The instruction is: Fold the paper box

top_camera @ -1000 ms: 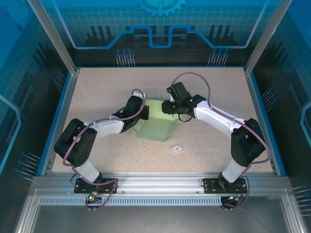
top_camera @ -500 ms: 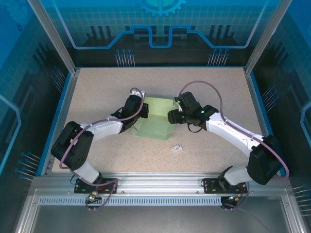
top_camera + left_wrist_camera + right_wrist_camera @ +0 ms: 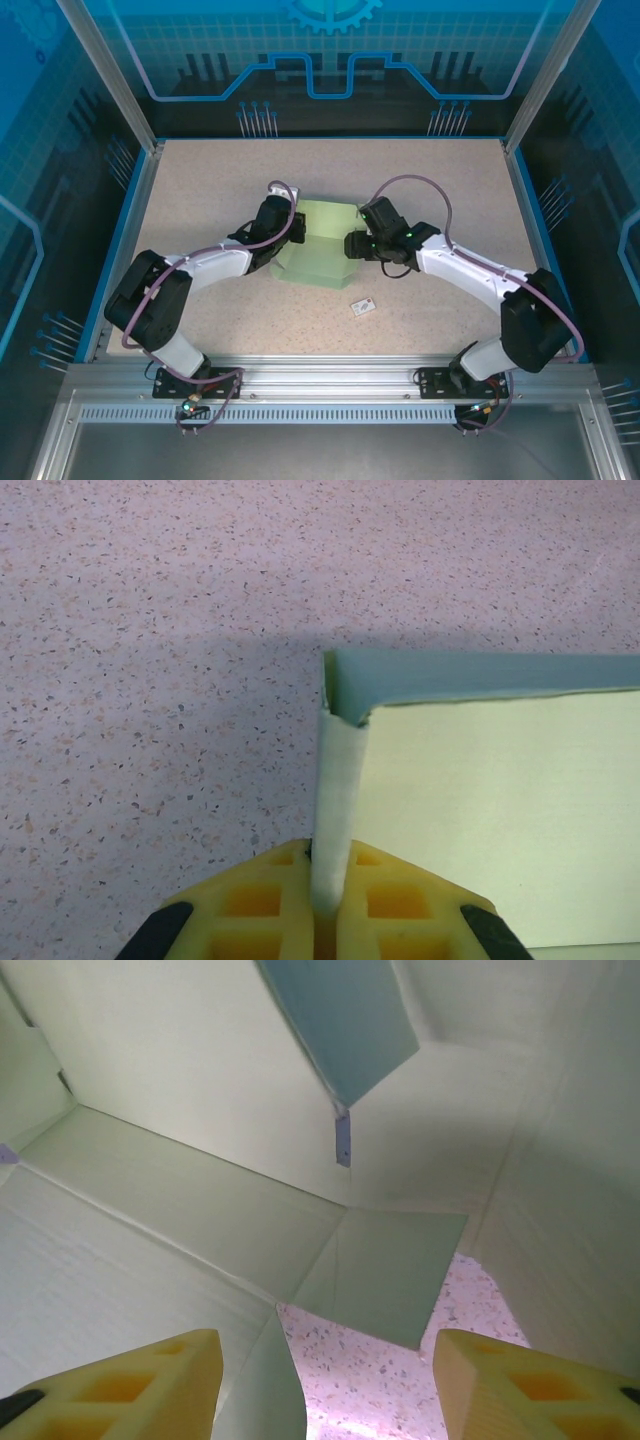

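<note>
- Paper box [image 3: 322,250] lies at the middle of the desk [image 3: 200,180], between the two hands. It is partly formed, with side walls raised around a flat base panel.
- Left hand [image 3: 284,240] is at the left edge of the box. In the left wrist view its fingers [image 3: 250,900] are closed on a thin upright wall [image 3: 338,780], pinching the card edge-on below a corner where a darker flap [image 3: 480,675] folds over.
- Right hand [image 3: 352,245] is at the right edge, pointing into the box. In the right wrist view its fingers [image 3: 130,1380] are spread wide and grip nothing. A curled strip [image 3: 262,1390] of card stands between them, apparently untouched.
- Key relation: the box interior lies straight ahead of the right hand, with the left hand on the opposite wall. The hands face each other across the length; the long axis appears to run left to right.
- Judgement: both hands are equally near. The right hand is free, so the coming fold likely falls to it, working against the left-hand hold.
- White tag [image 3: 363,307] lies on the desk near the box, not touching it.
</note>
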Available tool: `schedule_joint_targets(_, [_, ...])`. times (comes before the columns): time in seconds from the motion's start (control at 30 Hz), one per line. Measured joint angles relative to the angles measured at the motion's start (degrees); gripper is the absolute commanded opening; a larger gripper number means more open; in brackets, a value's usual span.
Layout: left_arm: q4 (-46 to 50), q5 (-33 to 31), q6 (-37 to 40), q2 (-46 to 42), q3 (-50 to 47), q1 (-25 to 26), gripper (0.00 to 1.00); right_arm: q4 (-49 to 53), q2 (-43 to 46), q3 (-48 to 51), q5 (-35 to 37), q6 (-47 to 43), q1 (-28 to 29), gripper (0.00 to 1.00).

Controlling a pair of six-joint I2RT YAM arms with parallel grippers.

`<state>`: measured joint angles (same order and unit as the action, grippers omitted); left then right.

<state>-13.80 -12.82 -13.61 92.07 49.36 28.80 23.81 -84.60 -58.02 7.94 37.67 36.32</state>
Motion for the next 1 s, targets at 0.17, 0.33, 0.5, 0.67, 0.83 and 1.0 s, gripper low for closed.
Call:
schedule_joint_targets(0.17, [0.0, 0.0, 0.0, -0.52, 0.0, 0.0, 0.01, -2.67, -1.03, 0.09, -0.83, 0.96, -0.2, 0.58])
schedule_joint_targets(0.33, [-0.04, 0.04, 0.0, -0.7, 0.0, 0.0, 0.02, -5.51, -1.25, 0.04, -0.9, 0.24, -0.37, 0.55])
schedule_joint_targets(0.5, [-0.09, 0.46, -0.02, -0.7, 0.0, 0.0, 0.02, -6.86, -3.58, -0.94, -0.96, -2.51, -0.28, 0.5])
schedule_joint_targets(0.67, [-0.04, 0.63, -0.02, -0.7, 0.0, 0.0, 0.02, -7.65, -5.77, -2.16, -1.16, -5.55, 0.81, 0.46])
schedule_joint_targets(0.83, [0.02, 0.61, -0.02, -0.7, 0.0, -0.02, 0.02, -7.17, -6.34, -2.71, -1.03, -8.87, 1.4, 0.45])
schedule_joint_targets(1.0, [0.09, 0.63, 0.0, -0.7, 0.0, -0.02, 0.02, -6.1, -6.21, -2.84, -0.94, -11.8, 1.4, 0.5])
